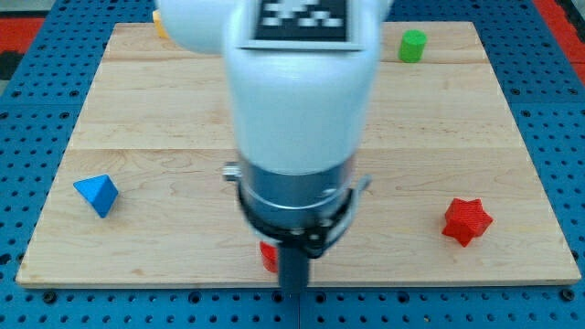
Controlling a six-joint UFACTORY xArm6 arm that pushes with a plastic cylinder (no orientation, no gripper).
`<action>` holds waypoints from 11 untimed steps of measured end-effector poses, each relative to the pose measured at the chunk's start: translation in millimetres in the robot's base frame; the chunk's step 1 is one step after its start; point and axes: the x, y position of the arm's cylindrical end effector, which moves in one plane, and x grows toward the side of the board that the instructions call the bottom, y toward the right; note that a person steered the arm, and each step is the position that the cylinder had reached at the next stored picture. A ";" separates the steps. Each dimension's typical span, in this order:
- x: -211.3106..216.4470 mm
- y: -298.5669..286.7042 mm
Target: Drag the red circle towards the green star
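A small red block (268,256) shows only as a sliver near the board's bottom edge, mostly hidden behind my arm; I cannot make out its shape. My rod comes down just to its right, and my tip (291,294) is at the board's bottom edge, right beside and slightly below the block. A green block (412,45) sits far off at the view's top right; its shape is unclear from here. My white arm body covers the middle and top of the board.
A red star (466,220) lies at the lower right of the wooden board (137,110). A blue triangle-like block (97,195) lies at the left. A yellow-orange block (160,24) peeks out at the top left, partly hidden by the arm.
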 end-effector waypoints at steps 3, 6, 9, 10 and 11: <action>-72.0 -26.6; -123.1 -31.9; -135.3 31.4; -151.3 15.5; -146.4 3.9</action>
